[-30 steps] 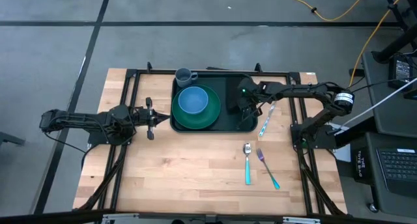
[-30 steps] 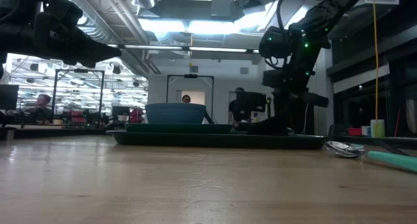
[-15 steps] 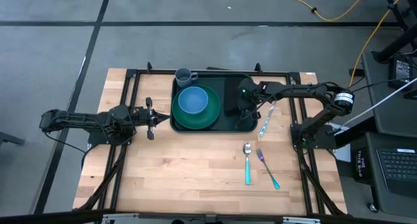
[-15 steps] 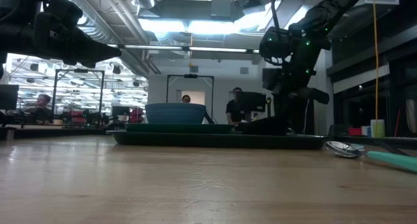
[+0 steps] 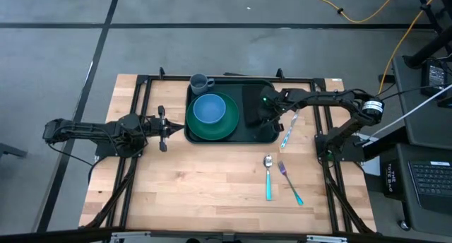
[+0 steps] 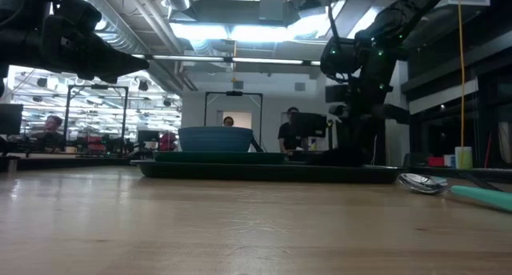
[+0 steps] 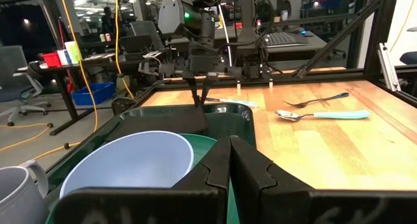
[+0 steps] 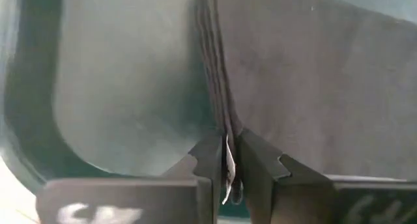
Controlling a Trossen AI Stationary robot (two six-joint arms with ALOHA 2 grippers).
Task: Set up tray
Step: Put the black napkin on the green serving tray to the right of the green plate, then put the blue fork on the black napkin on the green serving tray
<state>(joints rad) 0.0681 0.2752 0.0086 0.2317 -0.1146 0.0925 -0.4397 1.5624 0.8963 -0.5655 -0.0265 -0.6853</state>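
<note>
The dark green tray [image 5: 227, 140] lies at the table's far middle. It carries a round green plate [image 5: 227, 126] with a blue bowl [image 5: 209, 109] and a grey mug [image 5: 200, 81]. A black folded napkin [image 5: 251, 105] lies on the tray's right part. My right gripper [image 5: 263, 114] stands over the napkin and is shut on it. My left gripper [image 5: 164, 128] waits shut just left of the tray, touching nothing. My right gripper pinches the napkin's folded edge [image 8: 215, 100] between its two fingers [image 8: 257, 159], several layers together. It comes from above, pointing down, as the left wrist view shows [image 7: 199, 101]. The pinched edge is raised a little, and the rest of the napkin [image 7: 176, 123] lies on the tray.
A teal-handled knife [image 5: 288, 130] lies just right of the tray. A spoon [image 5: 268, 176] and a fork [image 5: 289, 181], both teal-handled, lie nearer on the wooden table [image 5: 198, 193]. Black frame rails run along the left and right sides. People show in the room beyond.
My right gripper has tipped from a slant to nearly upright over the tray and shifted slightly toward the table's near edge, staying shut on the napkin. The napkin has shifted a little with it.
</note>
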